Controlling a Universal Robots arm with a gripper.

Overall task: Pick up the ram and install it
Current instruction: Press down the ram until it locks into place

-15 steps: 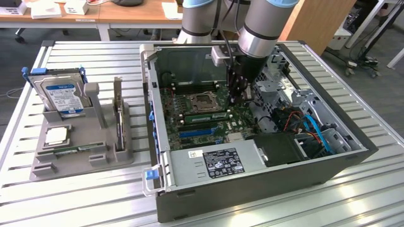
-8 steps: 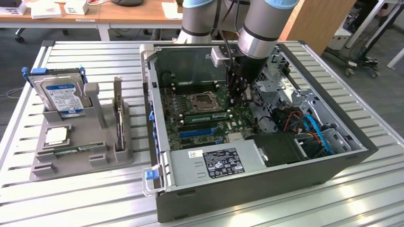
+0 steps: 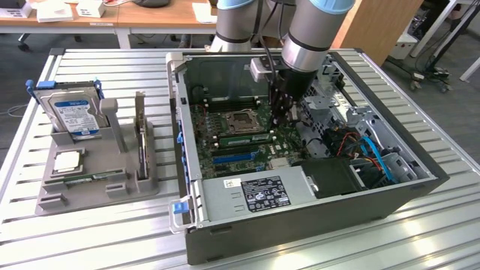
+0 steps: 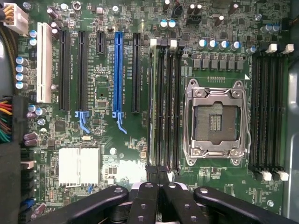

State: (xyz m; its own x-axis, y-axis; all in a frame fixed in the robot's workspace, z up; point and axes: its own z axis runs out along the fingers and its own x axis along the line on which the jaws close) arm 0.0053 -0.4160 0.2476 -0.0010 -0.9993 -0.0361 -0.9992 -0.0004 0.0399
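While the arm (image 3: 304, 34) reaches down into the open computer case (image 3: 300, 225), take in the setting: a slatted metal table (image 3: 90, 236) carries everything, with wooden desks (image 3: 127, 17) behind it and grey floor to either side. On the exterior view's left sits a grey parts holder (image 3: 98, 185), with a silver hard drive (image 3: 75, 115) standing in it, a tall dark card (image 3: 140, 135) on edge beside that, and one green memory stick (image 3: 94, 179) standing on its long edge in its front slot.

Now to the gripper (image 3: 285, 121), down low over the motherboard (image 3: 225, 140), just beside the empty processor socket (image 3: 244, 121). From the wrist view the black fingers (image 4: 145, 200) are drawn together, closed tight at the near end of the memory slots (image 4: 166, 102). The ram (image 4: 152, 102) stands on edge in the slot bank next to the socket (image 4: 216, 122), its long edge running away from the fingertips. The fingers meet right at its near end; they are not pinching the stick itself, but whether they are touching it, I cannot tell. On the far side of the socket, another bank of slots (image 4: 268, 107) shows white latches at both ends.
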